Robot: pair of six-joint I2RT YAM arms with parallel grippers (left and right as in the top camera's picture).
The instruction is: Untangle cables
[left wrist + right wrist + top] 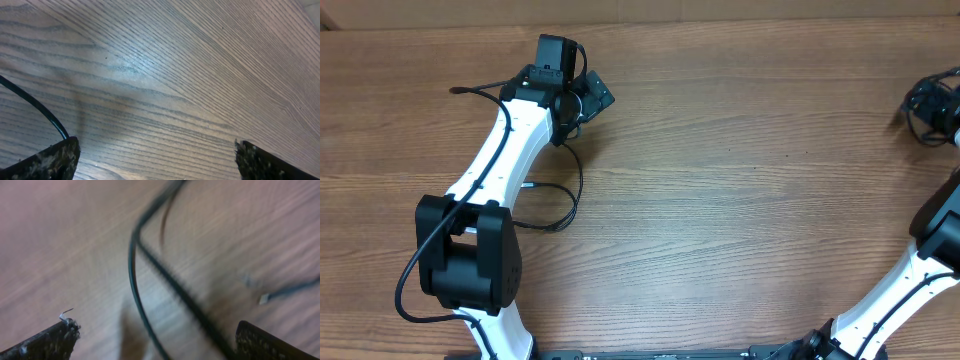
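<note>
A thin black cable (575, 185) loops on the wooden table beside my left arm, with a small plug end (527, 185). A bend of the arm's own cable sticks out left of the left wrist. My left gripper (588, 98) is open and empty well above the table. In the left wrist view (157, 150) one cable (35, 105) runs up to the left fingertip. My right gripper (938, 108) sits over a small tangle of black cables (920, 100) at the far right edge. In the blurred right wrist view its jaws (157, 330) are wide open, with cables (150, 260) passing between the fingers and a silvery plug tip (263, 299) to the right.
The wooden table (740, 200) stretches between the two arms. The left arm's white links and black base joint (470, 255) lie over the near-left part. The table's back edge (720, 20) is close behind the left gripper.
</note>
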